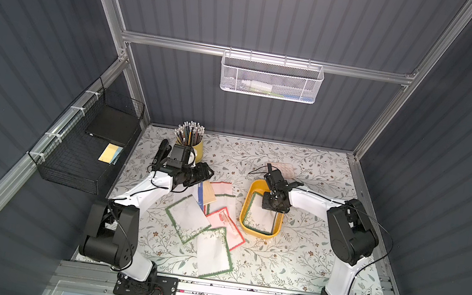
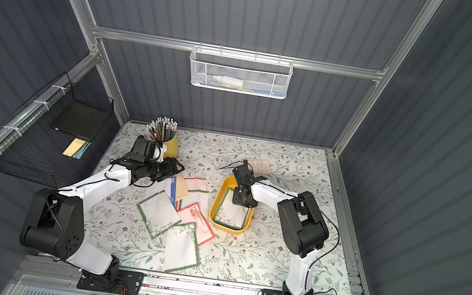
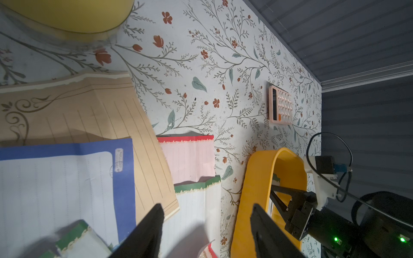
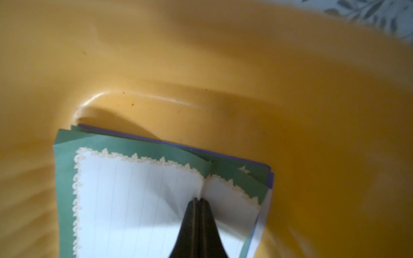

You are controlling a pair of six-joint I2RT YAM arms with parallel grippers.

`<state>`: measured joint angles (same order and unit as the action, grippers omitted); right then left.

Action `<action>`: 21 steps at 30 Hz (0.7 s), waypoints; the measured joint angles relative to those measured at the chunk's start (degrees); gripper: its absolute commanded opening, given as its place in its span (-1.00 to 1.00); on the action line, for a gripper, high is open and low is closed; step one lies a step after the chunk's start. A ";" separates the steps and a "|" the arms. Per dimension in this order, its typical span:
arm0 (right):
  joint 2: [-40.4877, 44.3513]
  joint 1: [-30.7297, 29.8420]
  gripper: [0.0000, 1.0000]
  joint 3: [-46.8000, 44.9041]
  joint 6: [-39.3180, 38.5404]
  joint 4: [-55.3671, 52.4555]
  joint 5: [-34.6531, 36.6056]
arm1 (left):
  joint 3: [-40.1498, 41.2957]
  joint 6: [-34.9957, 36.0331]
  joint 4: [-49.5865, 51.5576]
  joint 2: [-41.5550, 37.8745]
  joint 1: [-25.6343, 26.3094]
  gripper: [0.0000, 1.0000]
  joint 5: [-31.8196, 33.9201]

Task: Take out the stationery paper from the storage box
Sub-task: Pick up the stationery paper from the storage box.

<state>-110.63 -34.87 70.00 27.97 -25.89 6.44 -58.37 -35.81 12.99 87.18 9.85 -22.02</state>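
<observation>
Right gripper [image 4: 198, 200] reaches over the floral-print table [image 1: 300, 261] into the shallow yellow plastic storage box [image 1: 260, 231] — black fingertips clamped on a pucker of the top sheet of green-bordered, lined white stationery paper [image 4: 138, 201] stacked inside. Left gripper [image 3: 206, 207] hangs parted, holding nothing, above loose sheets [image 1: 187, 221] beside the box.
</observation>
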 measured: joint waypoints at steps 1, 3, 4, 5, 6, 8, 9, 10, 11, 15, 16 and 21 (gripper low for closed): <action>0.00 0.00 -1.00 0.11 -0.07 -0.13 0.02 | 0.00 -0.02 0.00 0.00 0.00 0.29 0.00; 0.09 0.00 -1.00 0.48 -0.20 -0.61 0.09 | 0.00 0.00 0.00 0.00 0.00 0.29 0.00; 0.09 0.00 -1.00 0.81 -0.35 -1.03 0.13 | 0.00 -0.02 0.00 0.00 0.00 0.29 0.00; 0.11 0.00 -1.00 1.27 -0.55 -1.66 0.20 | 0.00 -0.02 0.00 0.07 0.00 0.29 0.00; 0.15 -0.04 -1.00 1.77 -0.63 -2.58 0.20 | 0.00 0.00 0.00 0.11 0.00 0.29 0.00; 0.26 -0.22 -1.00 2.73 -1.01 -4.63 0.22 | 0.00 -0.02 0.00 0.37 0.00 0.29 0.00; 0.42 -0.31 -1.00 3.41 -1.16 -5.81 0.24 | 0.00 0.00 0.00 0.50 0.00 0.29 0.00; 0.63 -0.37 -1.00 4.20 -1.27 -6.84 0.26 | 0.00 -0.02 0.00 0.63 0.00 0.29 0.00; 1.07 -0.42 -1.00 5.38 -1.44 -7.89 0.26 | 0.00 -0.02 0.00 0.68 0.00 0.29 0.00; 4.22 -0.55 -1.00 8.76 -1.86 -9.64 0.35 | 0.00 0.00 0.00 0.68 0.00 0.29 -0.02; 5.35 -0.55 -1.00 9.27 -2.10 -9.75 0.55 | 0.00 0.00 0.00 0.68 0.00 0.29 -0.04; 8.31 -0.55 -1.00 9.86 -2.69 -10.62 1.77 | 0.00 0.15 -0.24 0.70 0.00 0.29 -1.95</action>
<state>-102.32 -35.42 79.85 25.28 -36.51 8.21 -58.37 -35.66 12.75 87.88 9.85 -23.97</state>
